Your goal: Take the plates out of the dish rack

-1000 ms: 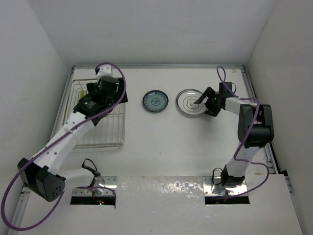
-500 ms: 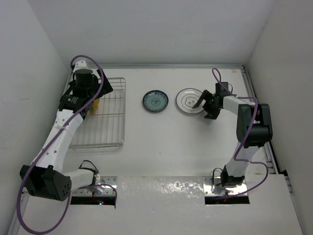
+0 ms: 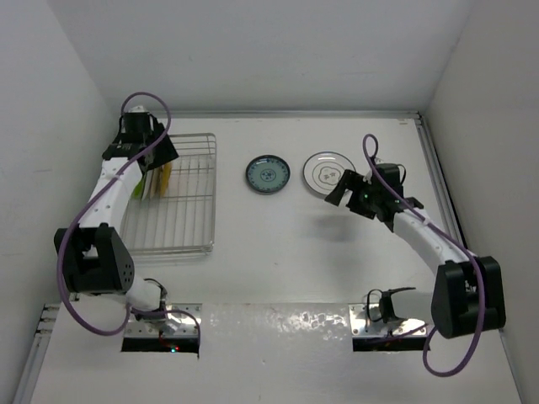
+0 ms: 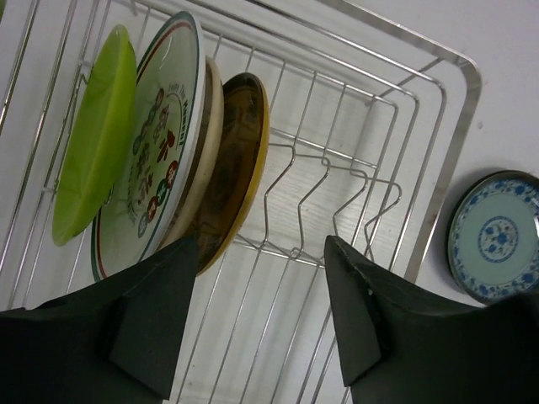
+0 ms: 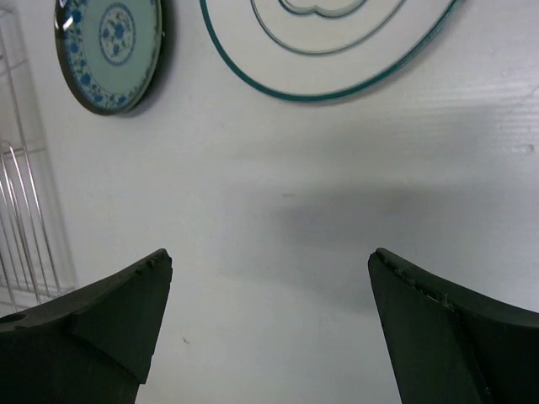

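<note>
Now the right hand (image 5: 269, 261) has backed off the white plate (image 5: 354, 50) on the table (image 5: 295, 194), jaws wide. The left hand (image 4: 261, 252), open and empty, has swung over four plates (image 4: 240, 160) standing in the dish rack (image 4: 438, 76); two look unloaded.
</note>
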Robot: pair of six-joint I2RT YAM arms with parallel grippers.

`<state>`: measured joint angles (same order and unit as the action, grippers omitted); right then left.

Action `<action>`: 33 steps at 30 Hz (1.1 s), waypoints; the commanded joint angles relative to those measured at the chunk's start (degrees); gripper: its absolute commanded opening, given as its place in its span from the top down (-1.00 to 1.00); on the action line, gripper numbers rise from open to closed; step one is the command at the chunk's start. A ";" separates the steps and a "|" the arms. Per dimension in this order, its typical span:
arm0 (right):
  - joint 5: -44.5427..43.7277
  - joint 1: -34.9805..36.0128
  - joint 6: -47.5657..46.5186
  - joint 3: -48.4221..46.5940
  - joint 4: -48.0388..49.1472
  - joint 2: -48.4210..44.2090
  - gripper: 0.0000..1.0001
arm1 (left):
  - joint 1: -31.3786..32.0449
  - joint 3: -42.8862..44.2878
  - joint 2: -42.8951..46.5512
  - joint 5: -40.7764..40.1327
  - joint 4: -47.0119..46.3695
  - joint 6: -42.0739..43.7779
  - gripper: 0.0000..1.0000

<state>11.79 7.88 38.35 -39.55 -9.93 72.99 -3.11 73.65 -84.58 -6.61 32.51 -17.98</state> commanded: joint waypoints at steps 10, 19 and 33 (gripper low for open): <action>3.68 0.65 -0.73 9.32 3.69 -8.92 -0.94 | -0.31 6.95 -8.85 -2.97 0.97 3.83 -0.01; 4.03 0.91 0.06 9.84 3.78 -11.47 -0.94 | -0.31 6.42 -12.28 -0.33 0.36 4.27 0.39; 2.01 1.09 1.03 11.77 2.55 -14.28 -0.94 | -0.31 13.27 -14.73 -0.51 6.94 10.50 1.00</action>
<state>14.94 8.51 38.85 -28.45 -8.69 60.29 -3.11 82.54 -98.52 -7.29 36.80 -9.76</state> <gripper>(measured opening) 0.971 0.123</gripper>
